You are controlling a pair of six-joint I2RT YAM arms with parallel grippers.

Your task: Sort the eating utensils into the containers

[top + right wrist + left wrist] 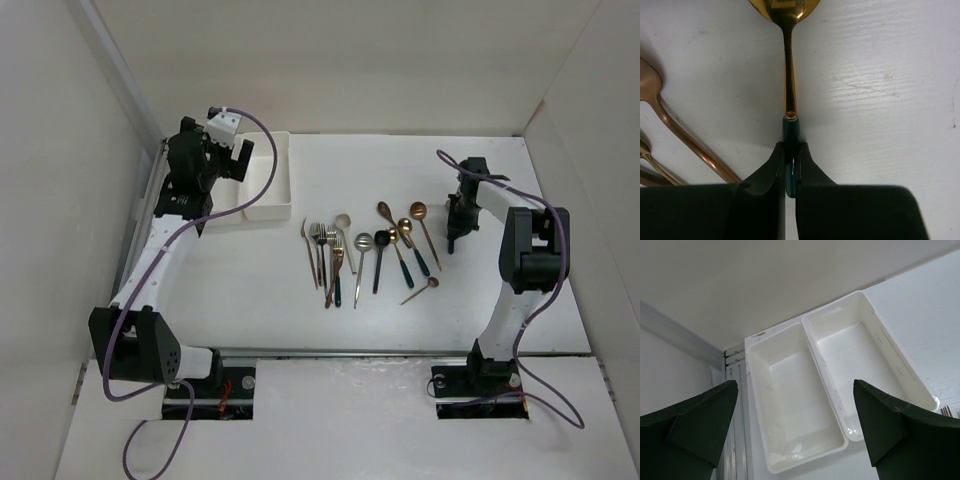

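Two joined white containers stand at the back left; in the left wrist view both bins look empty. My left gripper hangs open above them, its jaws wide apart with nothing between. About a dozen spoons and forks lie in a loose row mid-table. My right gripper is at the row's right end. In the right wrist view it is shut on the dark green handle of a gold spoon close over the table.
White enclosure walls rise close on the left, back and right. A metal rail runs beside the containers on the left. A copper-handled utensil lies just left of the right gripper's fingers.
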